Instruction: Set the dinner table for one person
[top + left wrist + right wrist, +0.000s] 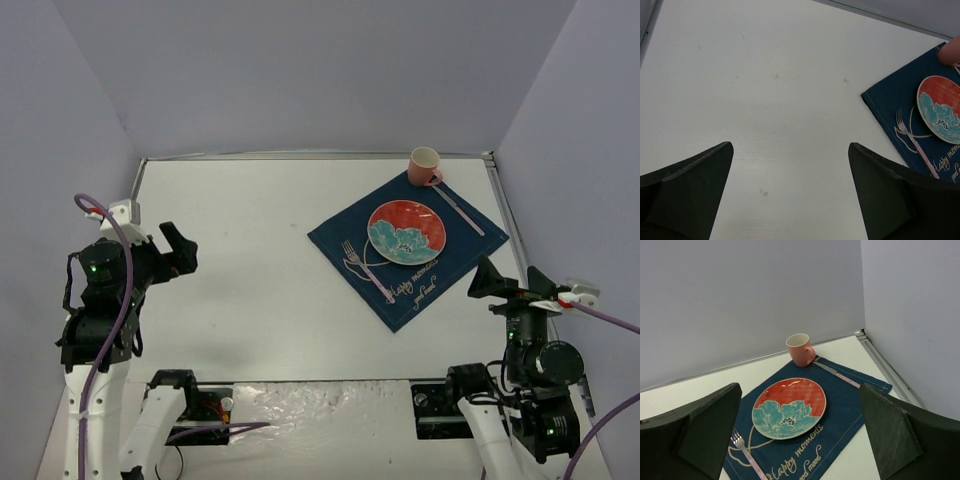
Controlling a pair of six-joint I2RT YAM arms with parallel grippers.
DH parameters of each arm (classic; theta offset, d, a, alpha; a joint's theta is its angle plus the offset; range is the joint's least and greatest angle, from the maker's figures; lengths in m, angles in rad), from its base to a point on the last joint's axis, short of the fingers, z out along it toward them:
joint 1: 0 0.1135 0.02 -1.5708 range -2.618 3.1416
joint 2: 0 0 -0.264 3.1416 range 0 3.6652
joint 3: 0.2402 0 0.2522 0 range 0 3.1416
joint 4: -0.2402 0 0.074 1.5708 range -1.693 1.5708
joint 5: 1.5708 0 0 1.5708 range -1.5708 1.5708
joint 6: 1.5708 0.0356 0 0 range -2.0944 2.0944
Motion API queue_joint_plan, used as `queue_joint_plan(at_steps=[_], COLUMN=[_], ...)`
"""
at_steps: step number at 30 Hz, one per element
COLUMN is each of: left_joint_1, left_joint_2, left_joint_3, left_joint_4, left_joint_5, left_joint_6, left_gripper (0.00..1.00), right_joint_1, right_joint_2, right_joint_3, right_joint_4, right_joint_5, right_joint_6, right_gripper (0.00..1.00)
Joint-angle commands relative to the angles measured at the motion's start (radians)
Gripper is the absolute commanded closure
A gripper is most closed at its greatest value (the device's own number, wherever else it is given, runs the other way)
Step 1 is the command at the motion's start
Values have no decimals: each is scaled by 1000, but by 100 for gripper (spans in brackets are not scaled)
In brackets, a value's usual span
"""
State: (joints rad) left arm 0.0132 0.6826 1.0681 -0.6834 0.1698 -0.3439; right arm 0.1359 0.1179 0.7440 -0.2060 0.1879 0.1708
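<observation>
On the white dinner table (pixel 250 250) a navy cloth (pixel 460 248) lies at the back right, turned at an angle. On it sit a red and teal flower plate (pixel 406 231), a fork (pixel 367 270) to its left and a knife (pixel 458 208) to its right. A pink mug (pixel 425 165) stands at the cloth's far corner. My left gripper (pixel 178 248) is open and empty over the left side of the table. My right gripper (pixel 492 279) is open and empty, just off the cloth's near right edge. The right wrist view shows the plate (pixel 789 407), mug (pixel 800 349), fork (pixel 747 455) and knife (pixel 836 374).
Grey walls (pixel 320 70) enclose the table on three sides, with a thin metal rim (pixel 500 215) along the right edge. The left wrist view shows bare tabletop (pixel 765 100) and the cloth's corner (pixel 890 107) at its right.
</observation>
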Motion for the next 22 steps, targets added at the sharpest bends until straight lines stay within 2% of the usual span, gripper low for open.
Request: queue_joint_plan(at_steps=[1, 9, 22], left_joint_1=[-2, -2, -2], left_joint_2=[-24, -46, -81], left_joint_3=[-36, -133, -194], left_joint_4=[15, 66, 85], left_joint_5=[13, 11, 15], left_joint_6=[23, 2, -10], left_gripper=[3, 3, 3], right_joint_1=[28, 51, 51], right_joint_2=[-36, -20, -7], right_joint_3=[1, 20, 28], right_joint_4=[40, 15, 14], right_joint_5=[64, 47, 49], right_joint_6=[-15, -66, -72], right_gripper=[0, 0, 0])
